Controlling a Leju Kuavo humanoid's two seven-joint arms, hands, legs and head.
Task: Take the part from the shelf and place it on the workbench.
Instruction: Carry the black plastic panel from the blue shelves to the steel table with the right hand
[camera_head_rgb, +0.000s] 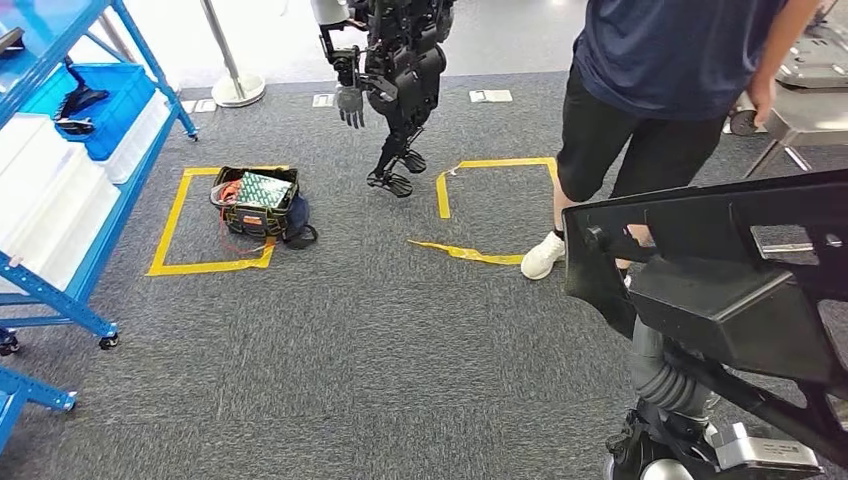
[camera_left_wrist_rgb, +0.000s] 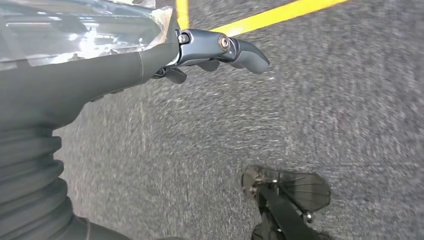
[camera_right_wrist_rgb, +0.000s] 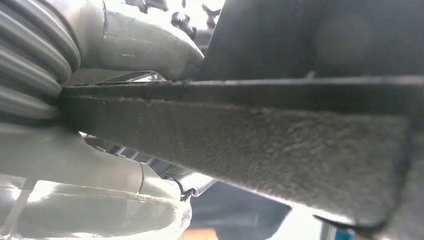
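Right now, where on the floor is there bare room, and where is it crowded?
Bare carpet lies between the blue shelf and the black part. The taped square holds a tool bag; a person and another robot crowd the far side.

No readable text, labels or signs

The left hand (camera_left_wrist_rgb: 220, 50) has a grey ribbed cover at the wrist, a smooth grey sleeve over the palm, and a thick blue-grey index finger fixed with two round metal screws. Darker fingers (camera_left_wrist_rgb: 175, 75) sit beneath the index finger. The right hand (camera_right_wrist_rgb: 135, 45) has the same ribbed grey cover and pale grey, rounded shells, with a thin black cable (camera_right_wrist_rgb: 182, 190) looped beside one shell.
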